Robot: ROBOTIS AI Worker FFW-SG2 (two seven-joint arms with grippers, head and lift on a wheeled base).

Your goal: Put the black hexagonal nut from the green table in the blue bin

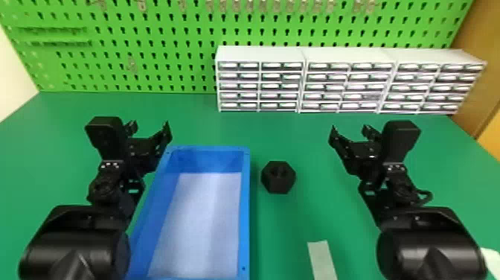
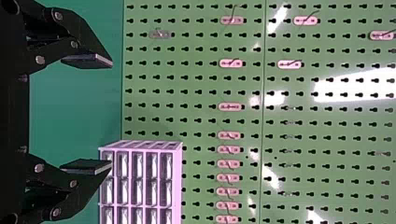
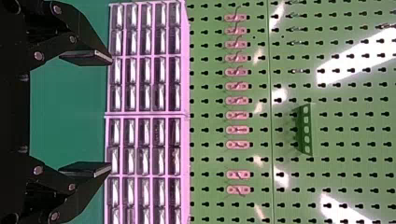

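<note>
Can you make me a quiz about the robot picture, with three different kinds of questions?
1. True or false: the black hexagonal nut sits on the green table, outside the blue rectangular bin.
2. Fill in the missing word: the robot's left gripper and right gripper both have their fingers ____.
3. Which stands in front of the green pegboard with rows of holes?
A) a red toy car
B) the white drawer cabinets
C) a yellow bucket

Key: 1 true; 2 open; 3 B
</note>
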